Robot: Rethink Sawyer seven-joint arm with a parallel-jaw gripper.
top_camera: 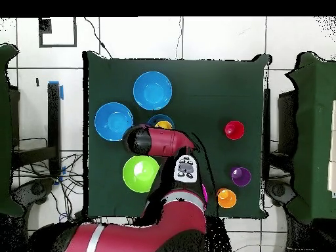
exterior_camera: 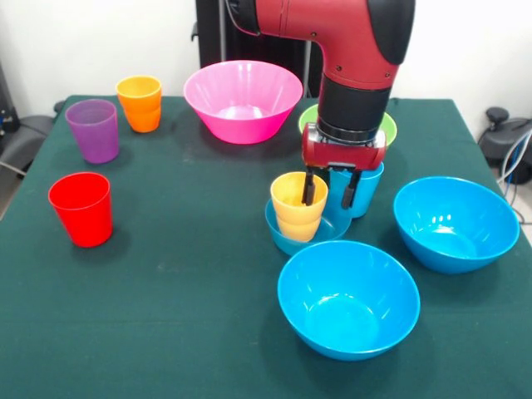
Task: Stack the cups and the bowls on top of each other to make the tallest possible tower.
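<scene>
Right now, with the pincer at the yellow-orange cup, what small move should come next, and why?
Probably lift straight up. The yellow-orange plastic cup already stands upright in the small shallow blue plastic bowl, with one finger inside its rim, so a sideways pull could tip it.
</scene>
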